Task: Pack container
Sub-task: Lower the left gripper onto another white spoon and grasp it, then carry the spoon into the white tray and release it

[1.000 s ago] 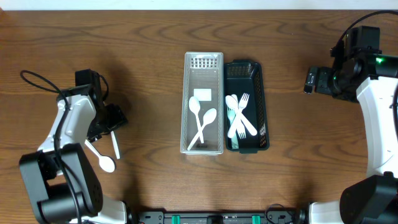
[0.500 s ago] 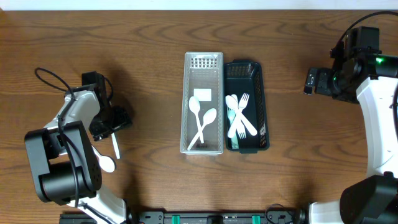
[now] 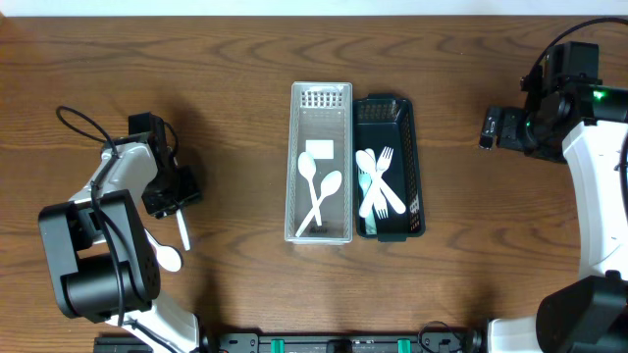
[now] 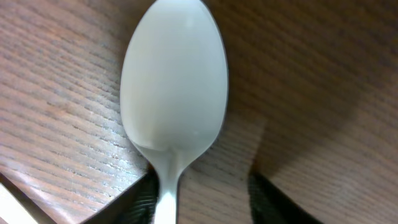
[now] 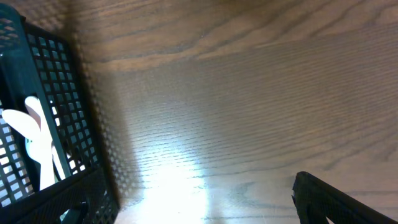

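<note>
A white plastic spoon [image 4: 174, 87] fills the left wrist view, bowl away from me. Its handle runs down between my left gripper's [image 4: 205, 202] fingers. The left finger touches the handle and a gap of bare wood separates it from the right finger [image 4: 277, 202], so the jaws are open around it. Overhead, the left gripper [image 3: 169, 201] is low over the table at the left, with a spoon bowl [image 3: 169, 258] and a second white handle [image 3: 183, 232] just below it. The clear bin [image 3: 321, 98] holds two spoons [image 3: 319, 196]. The black basket [image 3: 385, 110] holds white forks [image 3: 378, 186]. My right gripper [image 3: 488, 129] hangs open and empty at the far right.
The bin and basket stand side by side at the table's middle. In the right wrist view the basket's mesh wall [image 5: 56, 99] is at the left, and bare wood lies under the right gripper [image 5: 199, 211]. A black cable [image 3: 78, 126] loops off the left arm.
The left arm swung in and lowered over the spoon a second ago. Since then its jaws have narrowed around the handle. The right arm has not moved.
</note>
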